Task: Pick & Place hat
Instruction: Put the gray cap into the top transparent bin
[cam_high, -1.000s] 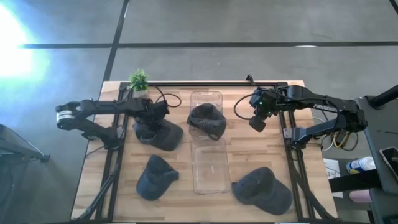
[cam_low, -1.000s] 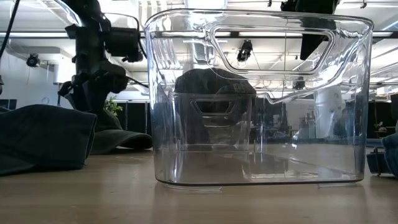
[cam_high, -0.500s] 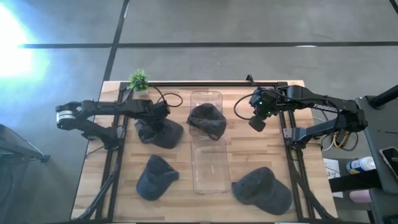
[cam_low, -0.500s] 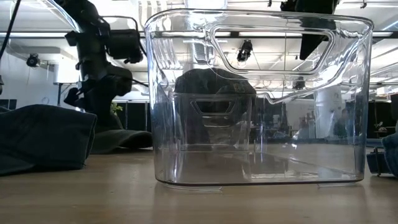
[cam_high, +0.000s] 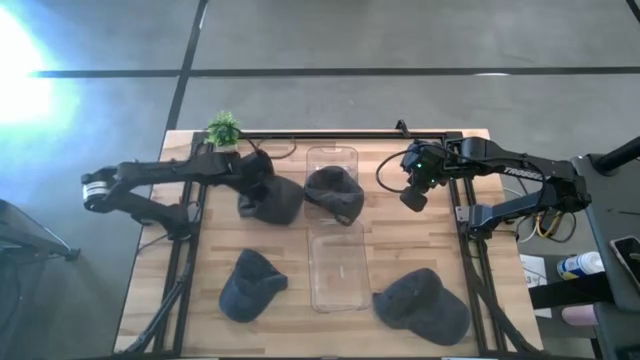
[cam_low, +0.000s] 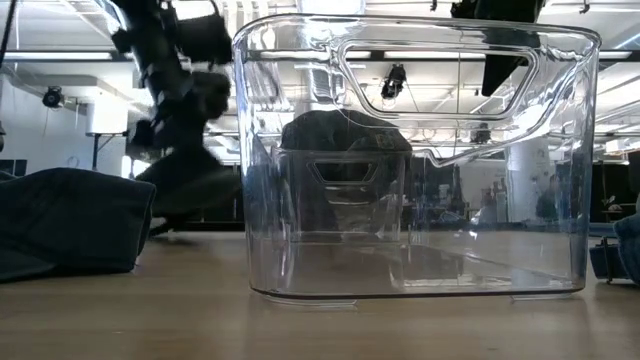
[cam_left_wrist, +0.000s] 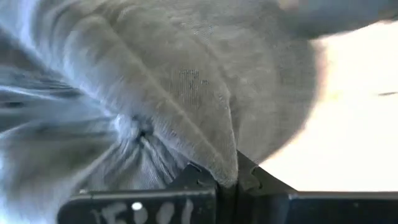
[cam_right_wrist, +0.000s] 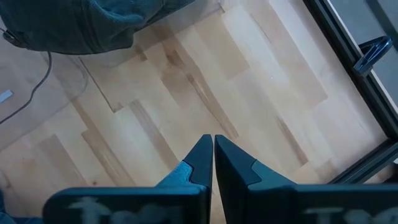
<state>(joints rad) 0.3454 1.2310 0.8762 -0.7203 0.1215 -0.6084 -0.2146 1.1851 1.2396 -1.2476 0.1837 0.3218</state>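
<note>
Several dark grey hats are on the wooden table. My left gripper (cam_high: 257, 176) is shut on one hat (cam_high: 272, 200), which hangs below it just left of the clear bin (cam_high: 337, 262); the low view shows this hat (cam_low: 190, 185) off the tabletop. Another hat (cam_high: 333, 192) lies inside the bin's far end. Two more hats (cam_high: 250, 285) (cam_high: 422, 305) rest on the table near the front, one on each side of the bin. My right gripper (cam_high: 413, 196) hovers shut and empty at the far right, above bare wood (cam_right_wrist: 213, 155). My left gripper pinches a raised fold of the hat's crown cloth (cam_left_wrist: 225, 163) between its two shut fingers. The fingers come from above, pointing down. The hat hangs slack below them, lifted off the table.
A small green plant (cam_high: 223, 128) stands at the table's far left corner. Black frame rails (cam_high: 460, 215) run along the table's sides and far edge. Bare wood lies between the bin and the right rail.
My left gripper has shut on the hat's crown, risen, and moved toward the table's right edge, closer to the bin. The hat has come up off the table and travelled with it, hanging below the fingers.
</note>
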